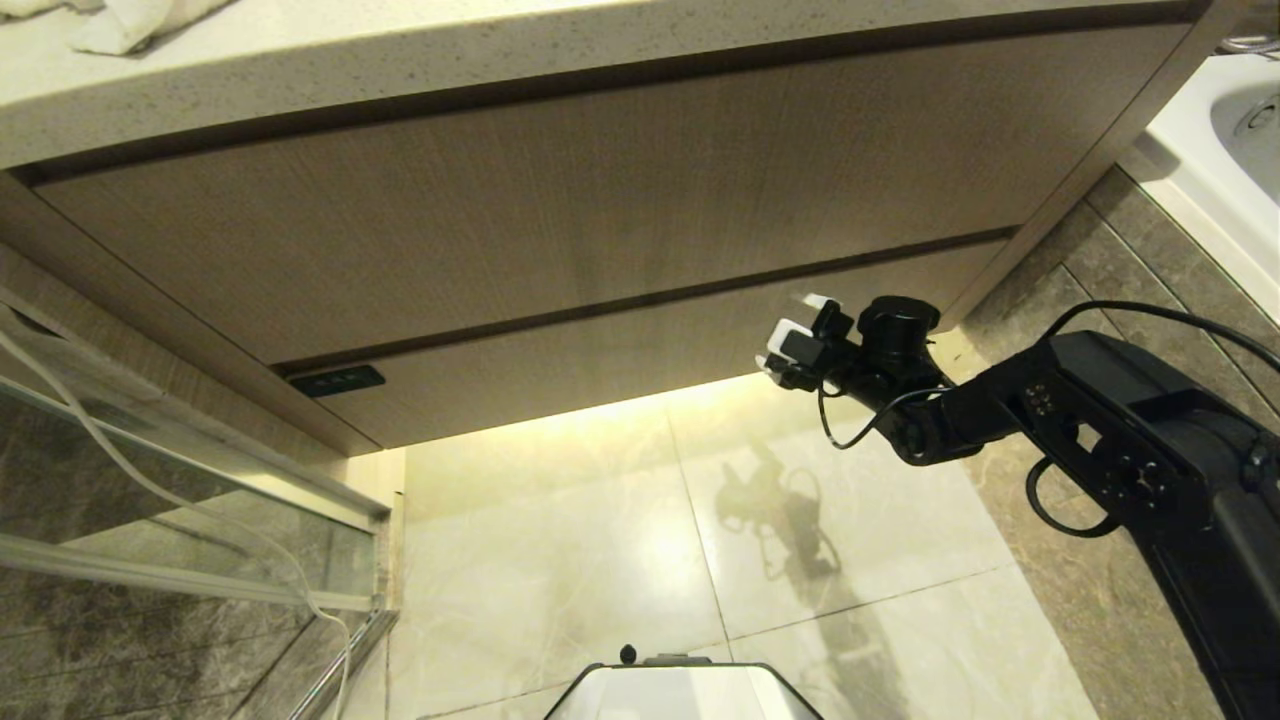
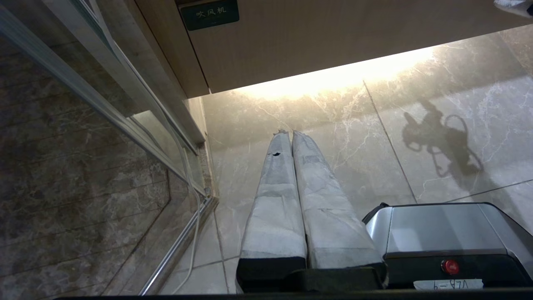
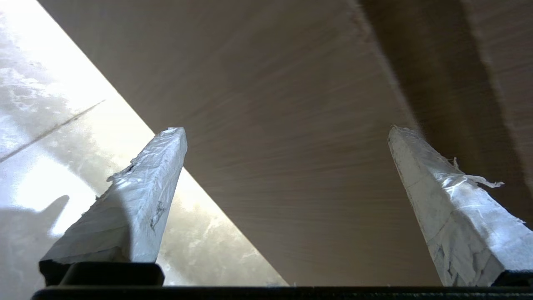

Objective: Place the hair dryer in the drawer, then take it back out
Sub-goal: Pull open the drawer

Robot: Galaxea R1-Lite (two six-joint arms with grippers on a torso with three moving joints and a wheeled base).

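Observation:
The drawer (image 1: 620, 350) is the narrow wood-grain front at the bottom of the vanity, pushed in flush, with a small dark plate (image 1: 336, 381) at its left end. My right gripper (image 1: 790, 332) is open just in front of the drawer's right end, with nothing between its taped fingers (image 3: 141, 196). In the right wrist view the right gripper (image 3: 285, 130) faces the drawer front (image 3: 291, 166) close up. My left gripper (image 2: 290, 132) is shut and empty, parked low and pointing at the floor below the drawer (image 2: 333, 46). The hair dryer is out of view.
A taller wood-grain panel (image 1: 560, 200) sits above the drawer under a stone countertop (image 1: 300, 70) with a cloth (image 1: 130, 25). A glass partition (image 1: 150, 480) with a white cord (image 1: 200, 520) stands left. A white basin (image 1: 1220, 150) is at the right. My base (image 1: 680, 690) is on the floor tiles.

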